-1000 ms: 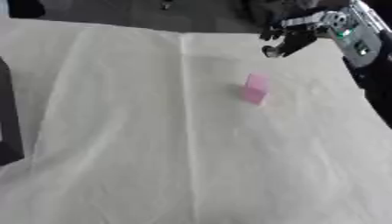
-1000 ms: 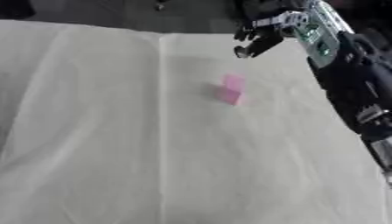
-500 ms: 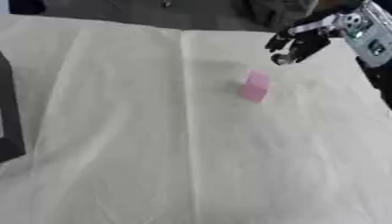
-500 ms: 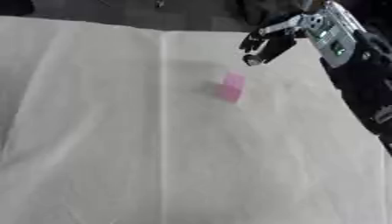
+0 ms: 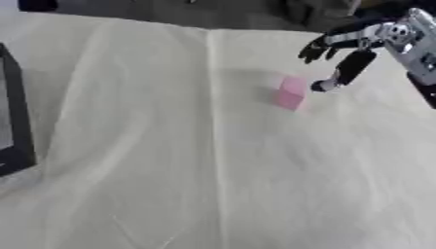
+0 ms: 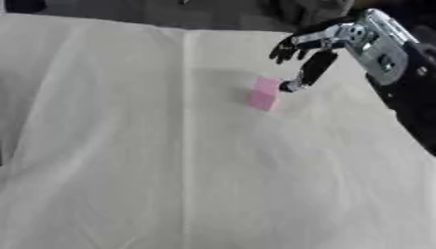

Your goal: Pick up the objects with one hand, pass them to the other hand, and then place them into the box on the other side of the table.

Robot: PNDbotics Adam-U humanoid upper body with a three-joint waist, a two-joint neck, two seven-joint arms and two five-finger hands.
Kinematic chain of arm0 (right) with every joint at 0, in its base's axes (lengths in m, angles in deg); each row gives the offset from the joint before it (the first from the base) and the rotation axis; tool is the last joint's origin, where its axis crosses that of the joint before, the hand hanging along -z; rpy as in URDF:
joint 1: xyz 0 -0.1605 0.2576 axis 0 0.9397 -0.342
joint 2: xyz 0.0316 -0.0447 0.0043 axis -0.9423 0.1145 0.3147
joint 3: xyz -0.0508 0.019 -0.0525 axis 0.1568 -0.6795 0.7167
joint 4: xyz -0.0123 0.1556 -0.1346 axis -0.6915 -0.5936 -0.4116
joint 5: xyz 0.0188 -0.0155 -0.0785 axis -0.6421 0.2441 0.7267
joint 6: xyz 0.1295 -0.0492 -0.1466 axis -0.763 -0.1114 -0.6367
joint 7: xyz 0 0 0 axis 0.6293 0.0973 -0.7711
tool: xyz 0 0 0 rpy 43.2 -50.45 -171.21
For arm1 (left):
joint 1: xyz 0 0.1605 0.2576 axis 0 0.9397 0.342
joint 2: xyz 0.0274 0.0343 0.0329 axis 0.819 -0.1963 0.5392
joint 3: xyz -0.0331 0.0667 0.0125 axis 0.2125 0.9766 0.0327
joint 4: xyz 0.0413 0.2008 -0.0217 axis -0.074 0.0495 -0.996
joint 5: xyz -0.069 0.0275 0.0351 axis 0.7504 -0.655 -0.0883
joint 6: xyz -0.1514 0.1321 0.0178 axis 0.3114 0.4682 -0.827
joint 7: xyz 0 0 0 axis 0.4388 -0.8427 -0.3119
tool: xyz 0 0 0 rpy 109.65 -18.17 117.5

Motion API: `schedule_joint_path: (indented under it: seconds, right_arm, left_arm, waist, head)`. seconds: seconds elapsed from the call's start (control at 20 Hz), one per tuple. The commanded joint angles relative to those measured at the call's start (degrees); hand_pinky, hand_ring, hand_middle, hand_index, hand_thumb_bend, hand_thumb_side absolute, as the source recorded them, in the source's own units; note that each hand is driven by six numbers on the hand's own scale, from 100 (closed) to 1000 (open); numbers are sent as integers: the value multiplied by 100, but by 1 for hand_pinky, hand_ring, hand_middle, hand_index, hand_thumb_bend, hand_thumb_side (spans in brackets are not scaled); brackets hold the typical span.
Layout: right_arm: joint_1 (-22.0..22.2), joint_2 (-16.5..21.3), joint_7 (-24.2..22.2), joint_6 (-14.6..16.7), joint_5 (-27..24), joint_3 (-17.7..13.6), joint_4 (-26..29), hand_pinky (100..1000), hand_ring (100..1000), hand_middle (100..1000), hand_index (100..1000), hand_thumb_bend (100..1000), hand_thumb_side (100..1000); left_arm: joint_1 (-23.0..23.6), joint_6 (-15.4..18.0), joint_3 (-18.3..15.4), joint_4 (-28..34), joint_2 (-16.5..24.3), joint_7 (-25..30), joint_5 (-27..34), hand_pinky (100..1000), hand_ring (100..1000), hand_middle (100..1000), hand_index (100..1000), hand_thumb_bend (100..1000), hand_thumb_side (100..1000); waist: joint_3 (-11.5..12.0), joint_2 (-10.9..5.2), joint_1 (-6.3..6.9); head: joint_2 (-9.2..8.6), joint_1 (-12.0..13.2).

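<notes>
Cream cloth point(image 5: 170, 160) covers the table in the left eye view, with a dark box point(image 5: 15, 121) at the left edge. 1 pink block point(image 5: 290, 93) lies right of the centre crease. In the right eye view, the right hand point(image 6: 308, 53) hangs spread wide, its thumb tip just beside the block, holding nothing.

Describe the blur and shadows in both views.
Left eye view: soft all over; the pink block has fuzzy edges, a faint shadow on its left; the right hand is smeared. Right eye view: equally soft; the cloth is evenly lit, without glare.
</notes>
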Motion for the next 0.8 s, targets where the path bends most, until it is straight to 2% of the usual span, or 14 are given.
schedule_joint_path:
  seconds: [0.05, 0.55, 0.8]
  right_arm:
    - [-31, 299, 181, -118, 71, 33, 117, 884, 915, 830, 935, 385, 279]
    - [62, 182, 777, -734, 390, 276, 36, 879, 903, 826, 922, 351, 386]
    - [44, 75, 877, -877, 515, 387, -51, 880, 901, 825, 909, 358, 412]
  left_arm:
    - [-25, -15, -58, 100, 59, -18, 10, 789, 729, 827, 920, 289, 1000]
    - [-27, -28, -47, 100, 13, -37, 14, 788, 725, 820, 917, 288, 1000]
    - [-31, -24, -53, 100, 0, -51, 12, 787, 724, 818, 917, 284, 1000]
  waist:
    - [2, -144, 25]
    - [35, -122, 5]
    - [57, -103, 11]
  head:
    - [-2, -8]
    - [-8, -21]
    - [-16, -8]
